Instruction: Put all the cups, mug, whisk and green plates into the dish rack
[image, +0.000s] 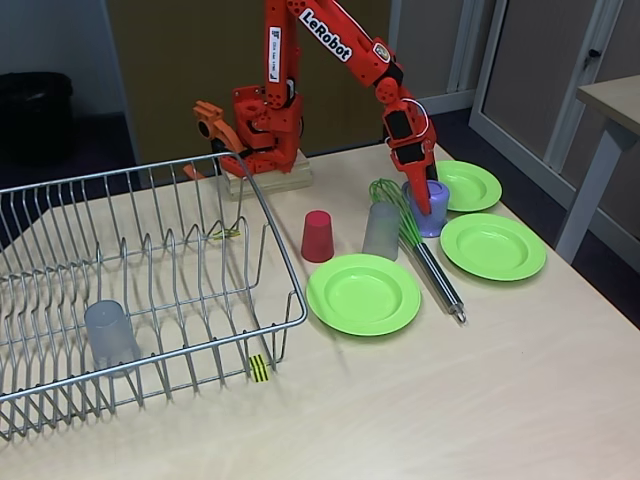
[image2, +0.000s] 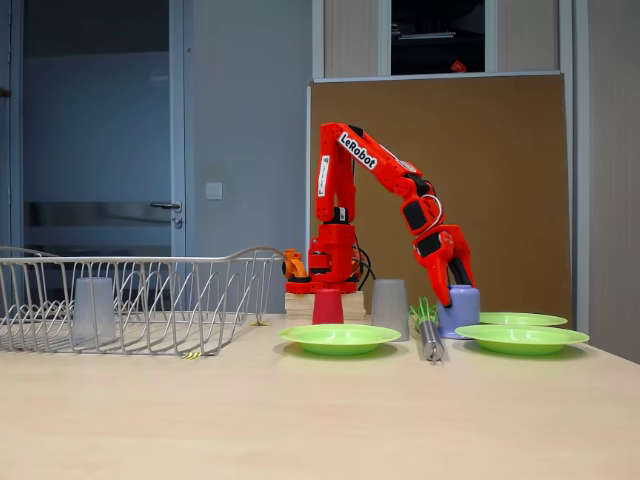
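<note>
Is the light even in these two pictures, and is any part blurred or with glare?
In the higher fixed view the light is soft and even, with faint shadows under the plates and a sharp dish rack. In the low fixed view the near table looks slightly soft and carries a pale sheen; the door glass reflects light.

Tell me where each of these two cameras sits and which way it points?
A fixed view: high in front of the table, looking down past the dish rack at the arm's base; the orange arm and its pincer at the mug show.
A fixed view: at tabletop height, looking level across the table toward the arm and back wall.
Shared: rack, red cup, whisk, green plates, arm.
</note>
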